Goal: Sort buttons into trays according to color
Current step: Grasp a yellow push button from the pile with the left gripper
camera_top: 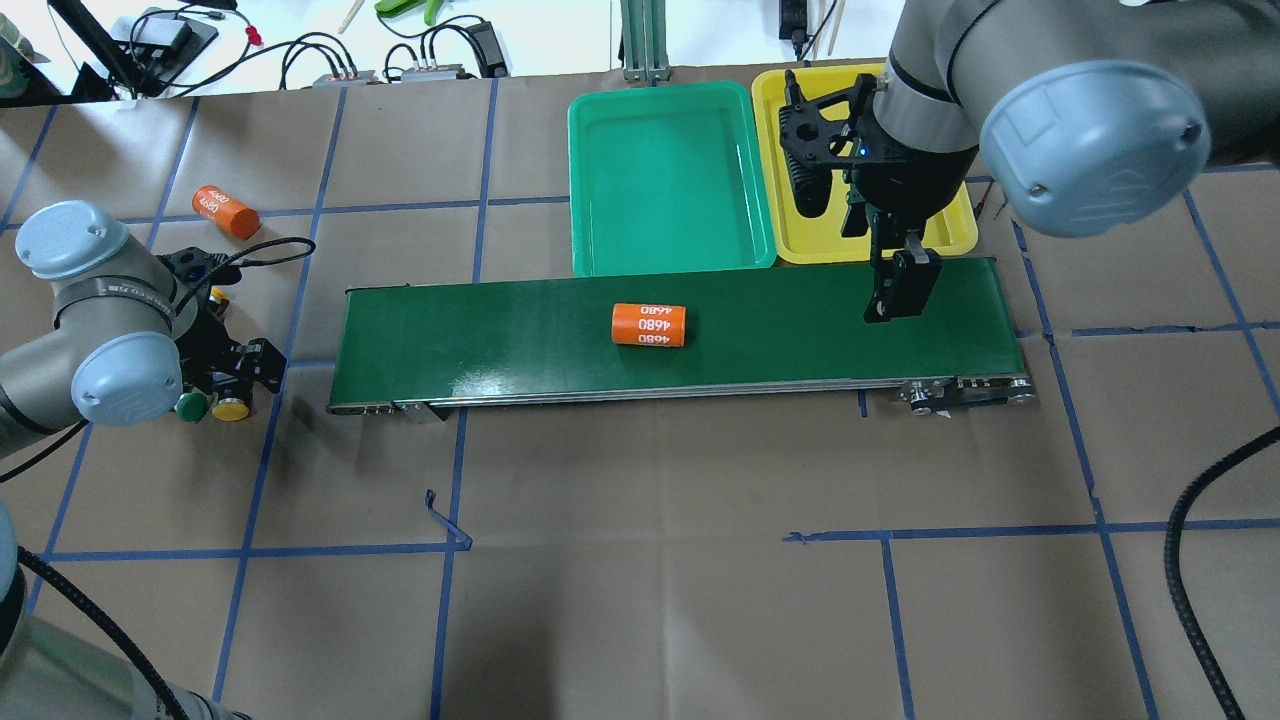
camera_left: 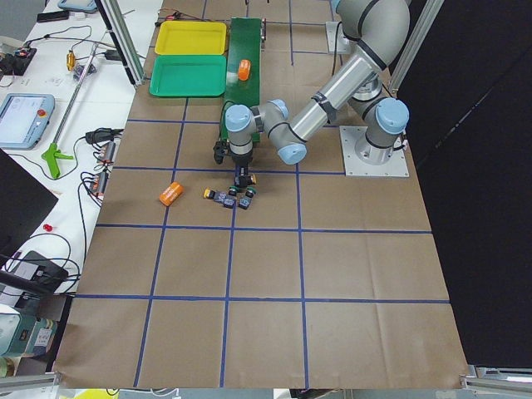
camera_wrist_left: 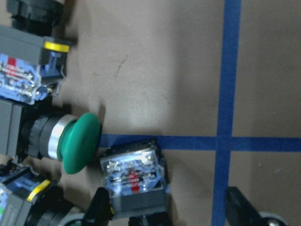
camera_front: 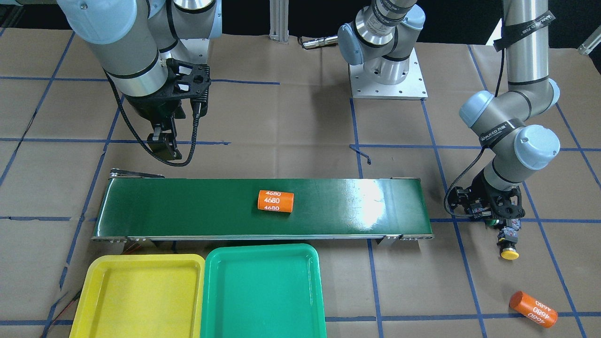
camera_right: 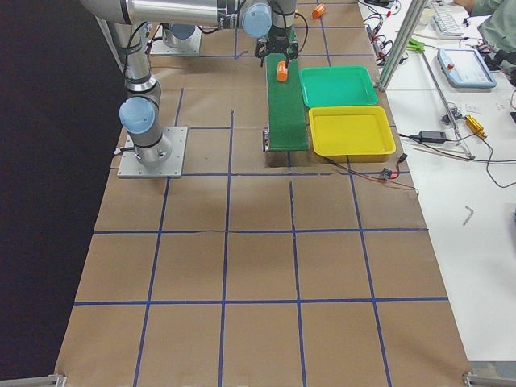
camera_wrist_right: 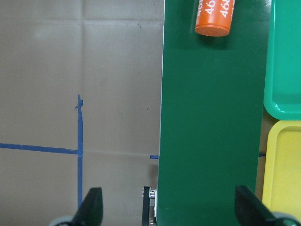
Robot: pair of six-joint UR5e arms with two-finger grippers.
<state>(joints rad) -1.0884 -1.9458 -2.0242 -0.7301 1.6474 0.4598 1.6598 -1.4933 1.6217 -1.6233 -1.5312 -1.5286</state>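
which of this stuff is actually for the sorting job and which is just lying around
For the job: green button, yellow button, yellow tray, green tray.
Lying about: orange cylinder on the belt, orange cylinder on the paper, conveyor belt.

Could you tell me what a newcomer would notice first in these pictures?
The long green conveyor belt across the middle, with an orange cylinder marked 4680 on it. Beside it, on the side away from the robot, sit the yellow tray and green tray, both empty. Off the belt's end, the left gripper hangs low over the buttons, jaws open.
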